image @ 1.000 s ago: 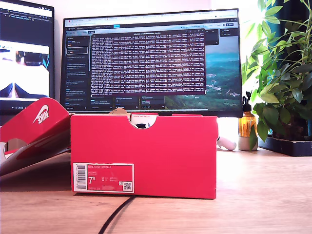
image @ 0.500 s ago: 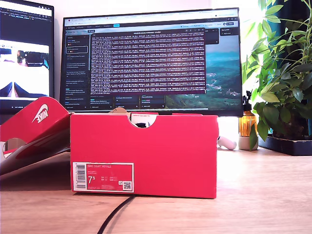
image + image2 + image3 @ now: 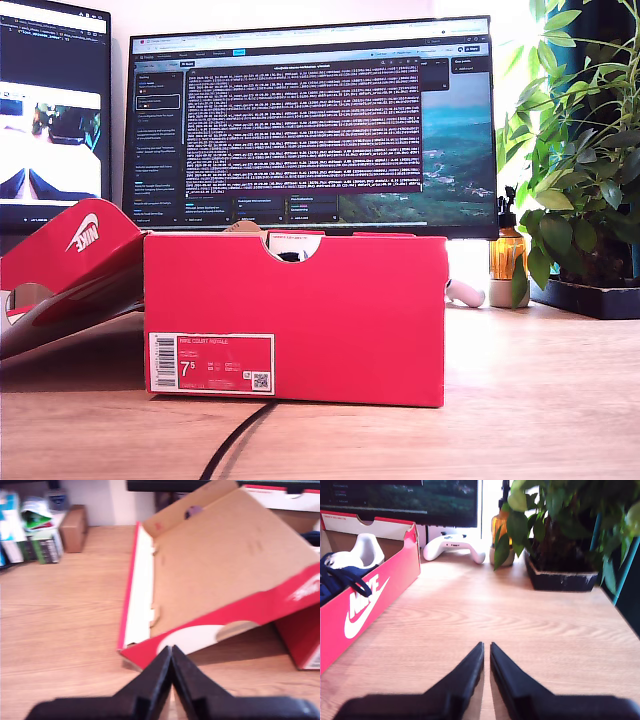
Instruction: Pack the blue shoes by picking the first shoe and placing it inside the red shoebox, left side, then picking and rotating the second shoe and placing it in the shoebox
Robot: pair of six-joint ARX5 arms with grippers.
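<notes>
Nothing on the tabletop (image 3: 540,400) has moved since the earlier frames; only the text on the monitor (image 3: 310,125) has scrolled. My first gripper (image 3: 171,652) has its fingers pressed together with nothing between them, and just ahead of it lies the box lid (image 3: 210,575), propped at a tilt with its brown inside facing up. My second gripper (image 3: 486,650) is nearly closed, a thin slit between its tips, also empty. Off to its side stands the red shoebox (image 3: 367,605), open, with the blue shoes (image 3: 340,577) inside, mostly cut off. Ahead sit a white game controller (image 3: 452,545), an amber bottle (image 3: 500,530) and a potted plant (image 3: 560,535). Neither arm shows in the exterior view.
</notes>
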